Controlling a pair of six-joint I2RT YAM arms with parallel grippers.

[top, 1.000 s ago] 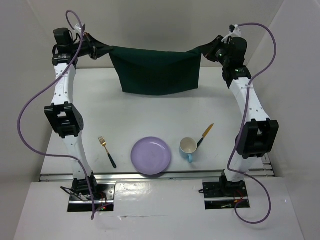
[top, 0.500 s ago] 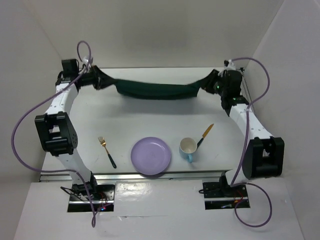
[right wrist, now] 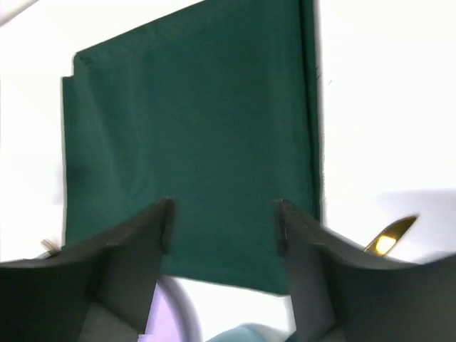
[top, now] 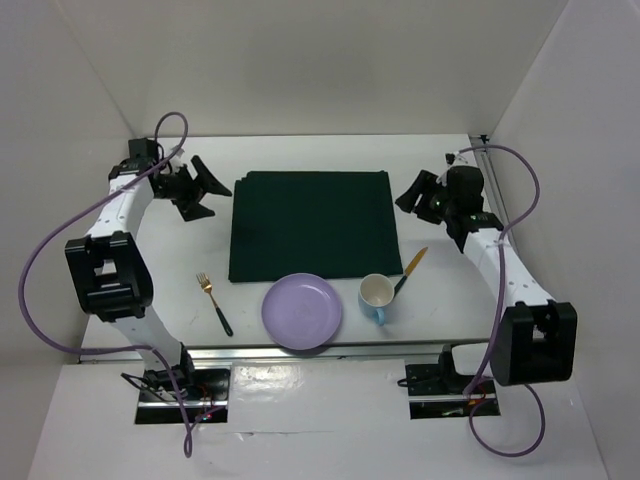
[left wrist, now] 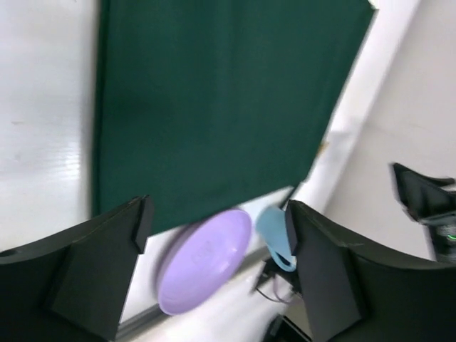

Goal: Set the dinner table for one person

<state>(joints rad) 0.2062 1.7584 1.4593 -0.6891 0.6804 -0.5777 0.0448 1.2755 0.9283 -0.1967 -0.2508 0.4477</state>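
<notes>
The dark green mat [top: 310, 225] [left wrist: 214, 100] [right wrist: 192, 135] lies flat on the white dinner table [top: 160, 260]. My left gripper [top: 210, 190] [left wrist: 217, 210] is open just off the mat's far left corner and holds nothing. By the mat's far right corner my right gripper [top: 407, 195] [right wrist: 222, 206] is also open and empty. At the mat's near edge sit a purple plate [top: 302, 311] [left wrist: 203, 260] and a blue cup [top: 377, 297] [left wrist: 274, 235]. A gold knife [top: 410, 268] [right wrist: 388, 239] lies right of the cup. A gold fork [top: 213, 302] lies left of the plate.
White walls close in the table at the back and on both sides. A metal rail [top: 310, 350] runs along the near edge. Purple cables [top: 45, 240] loop beside each arm.
The mat hung stretched between both shut grippers, came down and now lies flat. Both grippers have opened, let it go and drawn back from its far corners.
</notes>
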